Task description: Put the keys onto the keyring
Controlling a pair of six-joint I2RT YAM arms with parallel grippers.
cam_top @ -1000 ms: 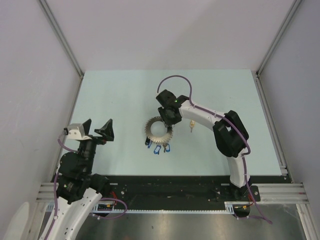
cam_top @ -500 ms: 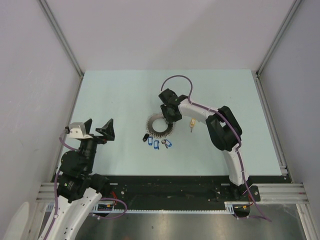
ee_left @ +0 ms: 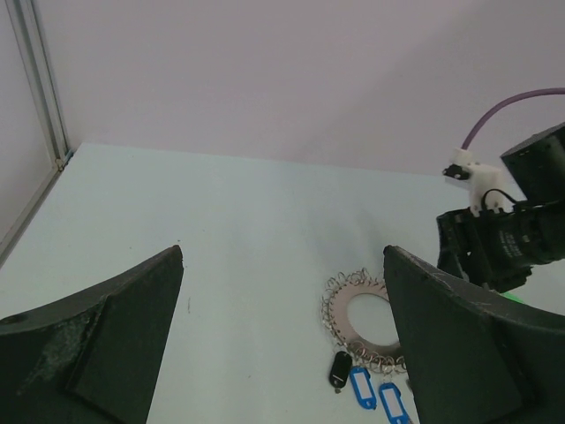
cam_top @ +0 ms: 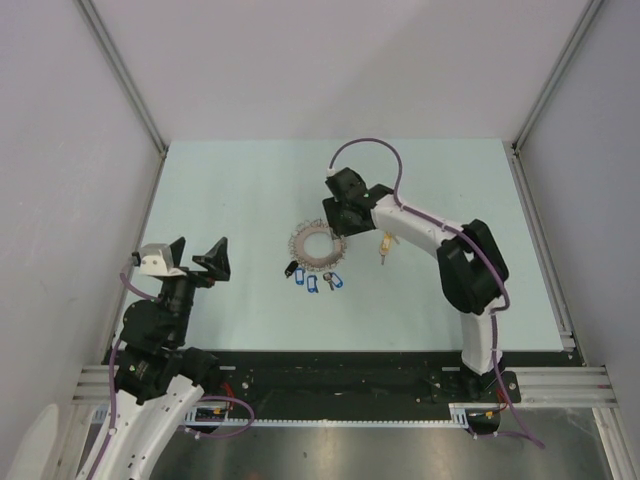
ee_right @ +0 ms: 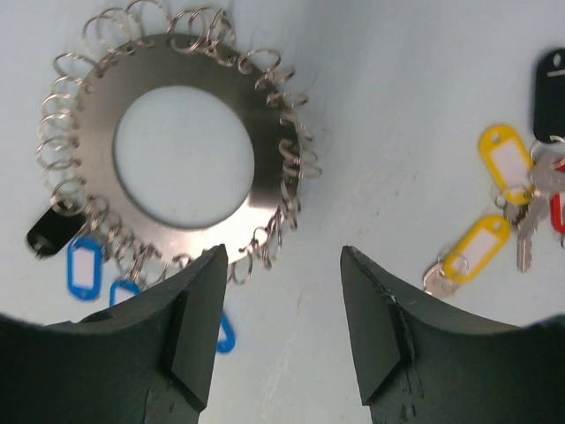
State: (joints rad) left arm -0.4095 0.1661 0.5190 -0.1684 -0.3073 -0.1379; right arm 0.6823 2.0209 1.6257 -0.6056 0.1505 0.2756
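Note:
The keyring (cam_top: pixel 303 246), a flat grey ring fringed with small wire loops, lies on the table mid-scene. In the right wrist view the keyring (ee_right: pixel 265 177) fills the upper left. A black key (cam_top: pixel 290 270) and blue keys (cam_top: pixel 312 287) sit at its near rim, and those blue keys (ee_right: pixel 84 268) seem hooked to the loops. Loose yellow keys (ee_right: pixel 503 159) lie to the right, apart from the ring. My right gripper (ee_right: pixel 282 253) hovers open just beside the ring's edge, with only table between its fingers. My left gripper (ee_left: pixel 282 252) stands wide open and far to the left, holding nothing.
Yellow keys (cam_top: pixel 384 245) lie right of the ring, under the right arm's forearm. A black tag (ee_right: pixel 552 84) and a red one (ee_right: pixel 558 212) lie with them. The right arm's head (ee_left: pixel 494 247) looms just behind the keyring (ee_left: pixel 339 317). White walls enclose the table.
The right gripper has widened and let go of the keyring, which has come down and back to lie flat on the table. The gripper has drawn slightly back. The left arm is unmoved.

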